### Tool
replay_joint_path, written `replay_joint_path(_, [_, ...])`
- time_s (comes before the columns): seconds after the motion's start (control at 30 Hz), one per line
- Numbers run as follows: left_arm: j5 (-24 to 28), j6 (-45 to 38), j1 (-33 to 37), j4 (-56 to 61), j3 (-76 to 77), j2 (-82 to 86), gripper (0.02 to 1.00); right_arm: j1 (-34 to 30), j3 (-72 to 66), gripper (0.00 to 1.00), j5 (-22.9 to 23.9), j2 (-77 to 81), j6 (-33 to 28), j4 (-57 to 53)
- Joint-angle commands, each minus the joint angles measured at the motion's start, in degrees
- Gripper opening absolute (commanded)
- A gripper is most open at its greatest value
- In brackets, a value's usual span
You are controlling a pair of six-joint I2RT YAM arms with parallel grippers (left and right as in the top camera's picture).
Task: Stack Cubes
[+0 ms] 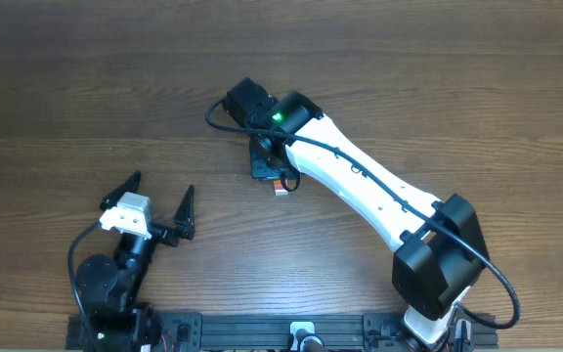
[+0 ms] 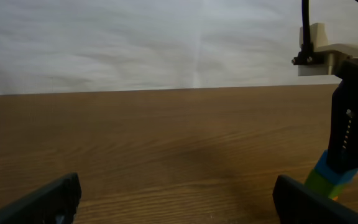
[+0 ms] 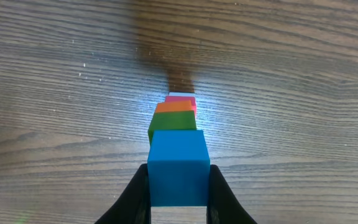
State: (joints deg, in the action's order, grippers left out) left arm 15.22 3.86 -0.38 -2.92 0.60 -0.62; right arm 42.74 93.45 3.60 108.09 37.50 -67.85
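Observation:
A stack of cubes stands on the wooden table (image 3: pixel 55 74) near the middle. From the top down it is a blue cube (image 3: pixel 178 168), a green cube (image 3: pixel 171 132), an orange cube (image 3: pixel 174 107), a pink cube (image 3: pixel 184 99), and a white edge at the bottom. My right gripper (image 3: pixel 179 200) is shut on the blue cube, one finger pressed to each side. From above, the right gripper (image 1: pixel 267 156) covers most of the stack, with only a bit of red and white (image 1: pixel 281 188) showing. My left gripper (image 1: pixel 154 200) stands open and holds nothing, low and to the left of the stack.
The left wrist view looks across bare wood to a white wall (image 2: pixel 135 43), with the right gripper (image 2: pixel 353 137) and the blue cube (image 2: pixel 339 171) and green cube (image 2: pixel 319 183) at its edge. Open wood surrounds the stack.

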Motion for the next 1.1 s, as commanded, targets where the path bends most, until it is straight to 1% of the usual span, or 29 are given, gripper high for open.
replay_joint_path(0.03, [0.6,-0.7,0.3,-0.1,-0.3,0.3,0.996,-0.1,-0.5,0.086,0.9,0.7,0.7,0.2])
replay_joint_path(0.13, [0.6,-0.7,0.3,-0.1,-0.3,0.3,0.998,-0.1,-0.5,0.154,0.9,0.7,0.7,0.2])
replay_joint_path(0.23, [0.6,-0.7,0.3,-0.1,-0.3,0.3,0.996,-0.1,-0.5,0.194,0.9,0.7,0.7,0.2])
replay_joint_path(0.47, [0.6,-0.6,0.3,-0.1,-0.3,0.3,0.998,-0.1,-0.5,0.356,0.9,0.7,0.7,0.2])
replay_joint_path(0.53, [0.6,-0.7,0.3,-0.1,-0.3,0.3,0.996,-0.1,-0.5,0.463,0.9,0.7,0.7,0.2])
replay_joint_path(0.57, [0.6,-0.7,0.3,-0.1,-0.3,0.3,0.998,-0.1,-0.5,0.478,0.9,0.7,0.7,0.2])
replay_joint_path(0.6, [0.6,-0.7,0.3,-0.1,-0.3,0.3,0.996,-0.1,-0.5,0.542,0.9,0.7,0.7,0.2])
replay_joint_path(0.83, [0.6,-0.7,0.3,-0.1,-0.3,0.3,0.998,-0.1,-0.5,0.634,0.9,0.7,0.7,0.2])
replay_joint_path(0.9, [0.6,-0.7,0.3,-0.1,-0.3,0.3,0.998,-0.1,-0.5,0.706,1.0,0.7,0.7,0.2])
replay_joint_path(0.97, [0.6,-0.7,0.3,-0.1,-0.3,0.3,0.998,-0.3,-0.5,0.818,1.0,0.7,0.6,0.4])
replay_joint_path(1.0, [0.6,-0.7,0.3,-0.1,-0.3,0.3,0.998,-0.9,-0.5,0.941,1.1,0.7,0.6,1.0])
replay_joint_path(1.03, [0.6,-0.7,0.3,-0.1,-0.3,0.3,0.998,-1.4,-0.5,0.991,1.5,0.7,0.5,1.4])
replay_joint_path(1.1, [0.6,-0.7,0.3,-0.1,-0.3,0.3,0.998,-3.2,-0.5,0.993,2.2,0.7,-1.2,3.1])
